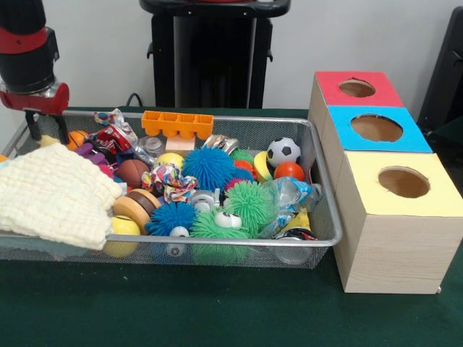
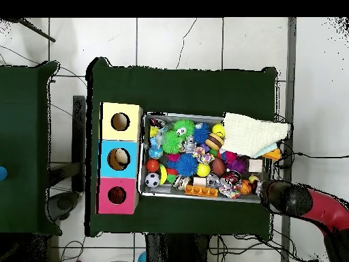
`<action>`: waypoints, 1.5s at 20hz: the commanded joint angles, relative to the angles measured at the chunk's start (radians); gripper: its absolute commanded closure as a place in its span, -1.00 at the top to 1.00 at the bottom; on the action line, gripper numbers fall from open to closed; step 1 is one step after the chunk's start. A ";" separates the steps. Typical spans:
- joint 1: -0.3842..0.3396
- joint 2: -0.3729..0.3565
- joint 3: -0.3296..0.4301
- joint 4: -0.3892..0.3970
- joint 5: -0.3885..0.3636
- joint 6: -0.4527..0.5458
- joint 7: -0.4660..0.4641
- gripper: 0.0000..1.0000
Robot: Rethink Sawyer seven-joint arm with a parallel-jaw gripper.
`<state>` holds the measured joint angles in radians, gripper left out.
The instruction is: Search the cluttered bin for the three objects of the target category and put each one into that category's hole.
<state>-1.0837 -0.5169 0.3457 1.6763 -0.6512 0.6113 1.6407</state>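
Note:
The silver wire-mesh bin (image 1: 217,241) is full of mixed toys; it also shows in the overhead view (image 2: 142,153). My gripper (image 1: 48,130) hangs open and empty over the bin's far left corner, its fingers (image 1: 33,127) reaching down below the rim. A small orange thing (image 1: 77,137) lies right beside it; I cannot tell what it is. I cannot pick out any fuzzy plush animal among the clutter. The red-topped hole (image 1: 357,88) is on the farthest wooden box, right of the bin, and shows in the overhead view (image 2: 116,195).
A pale yellow waffle cloth (image 1: 54,195) covers the bin's near left part. Blue-topped (image 1: 376,128) and yellow-topped (image 1: 404,182) holes stand nearer than the red one. An orange moulded tray (image 1: 177,123), a soccer ball (image 1: 283,152) and spiky balls (image 1: 208,168) fill the bin.

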 commanded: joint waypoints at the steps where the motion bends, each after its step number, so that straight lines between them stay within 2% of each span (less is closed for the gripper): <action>1: -0.009 0.130 0.008 -0.037 -0.126 -0.062 -0.137 1.00; 7: 0.014 0.177 -0.027 -0.070 -0.174 -0.124 -0.107 1.00; 16: 0.008 0.193 -0.023 -0.092 -0.187 -0.108 -0.147 1.00; 30: 0.016 0.227 -0.035 -0.116 -0.199 -0.144 -0.146 1.00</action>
<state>-1.0602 -0.4177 0.3599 1.6133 -0.7152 0.4637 1.6405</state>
